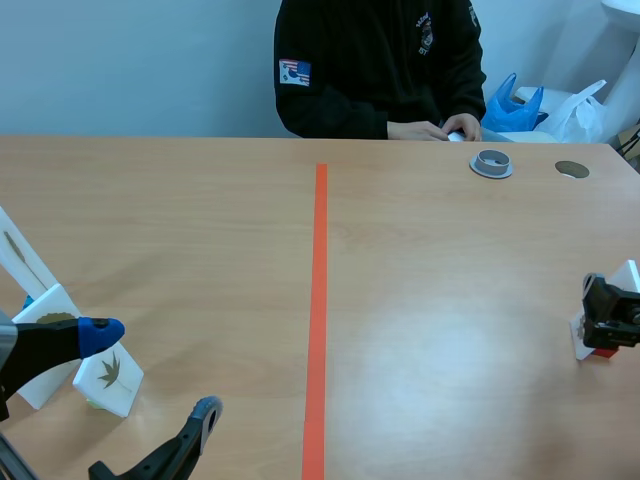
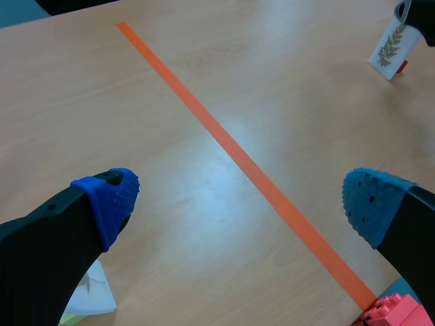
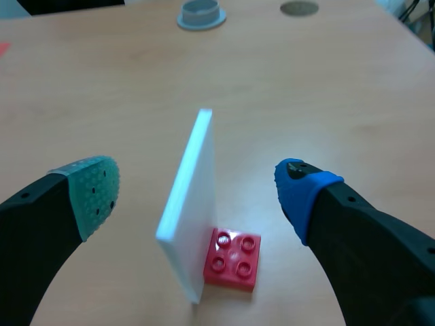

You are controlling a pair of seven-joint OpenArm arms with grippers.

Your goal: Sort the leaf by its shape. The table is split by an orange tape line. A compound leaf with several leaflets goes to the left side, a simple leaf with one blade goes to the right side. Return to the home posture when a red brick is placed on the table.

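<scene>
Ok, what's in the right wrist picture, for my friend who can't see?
A thin white card stands upright, a red brick at its foot, between the open fingers of the right gripper. A grey ring lies farther off.

Table [image 1: 420, 300] w/ orange tape [image 1: 319, 300]; leaf cards [image 1: 110, 378] L, card [image 3: 187, 210] + red brick [image 3: 232, 258] R, grey ring [image 1: 491, 164].

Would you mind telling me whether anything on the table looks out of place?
The fern-like leaf card stands right of the orange tape line, the simple-leaf side, though it shows several leaflets.
</scene>
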